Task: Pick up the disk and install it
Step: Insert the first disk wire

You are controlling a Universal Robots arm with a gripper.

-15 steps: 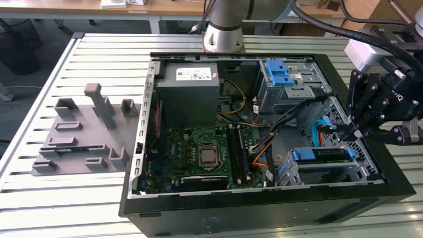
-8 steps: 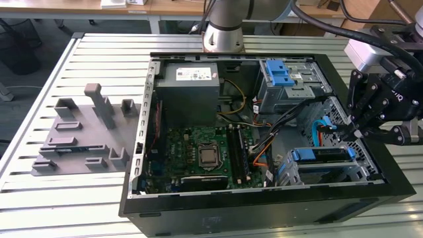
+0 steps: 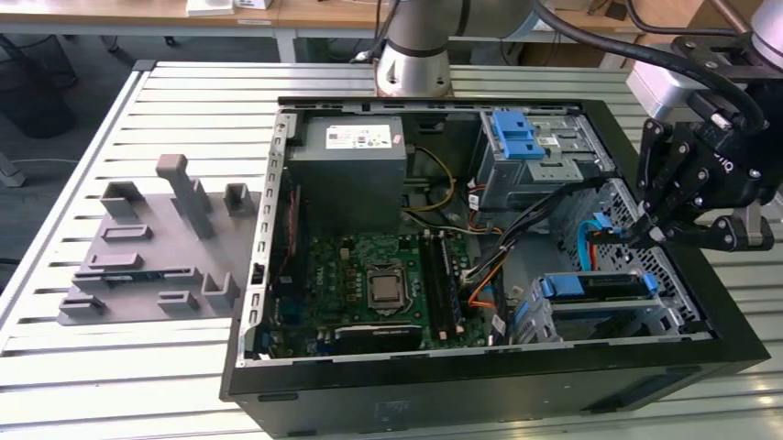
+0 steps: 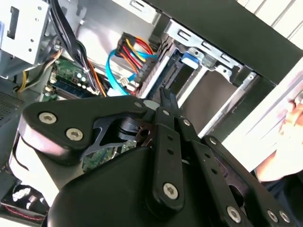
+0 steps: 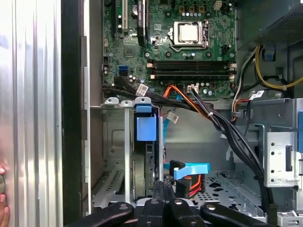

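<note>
The open black desktop computer case [image 3: 490,385] lies on its side on the slatted metal table [image 3: 73,367], so its bays and boards face up where the arm can reach them. The disk [image 3: 595,286], a flat drive in a blue plastic carrier, sits on edge in the grey metal drive cage [image 3: 667,307] at the near corner of the case on the exterior view's right. In the first wrist view the disk's [image 5: 146,126] blue tab stands level with the cage rim, which suggests it is slid home rather than loose. The black gripper [image 3: 645,235] hangs just above that side of the case, between the cage and the blue plastic latch bracket [image 3: 519,137] further back. In both wrist views its fingertips [image 4: 166,100] look drawn together with nothing between them, pointing towards the cage mouth and close to the blue flat data cable [image 5: 190,170]. The grey power supply box [image 3: 355,151] and green motherboard [image 3: 380,275] lie side by side on the exterior view's left. A grey fixture plate [image 3: 147,252] rests beside the case, and a person's hand [image 4: 293,116] is at the table edge.
</note>
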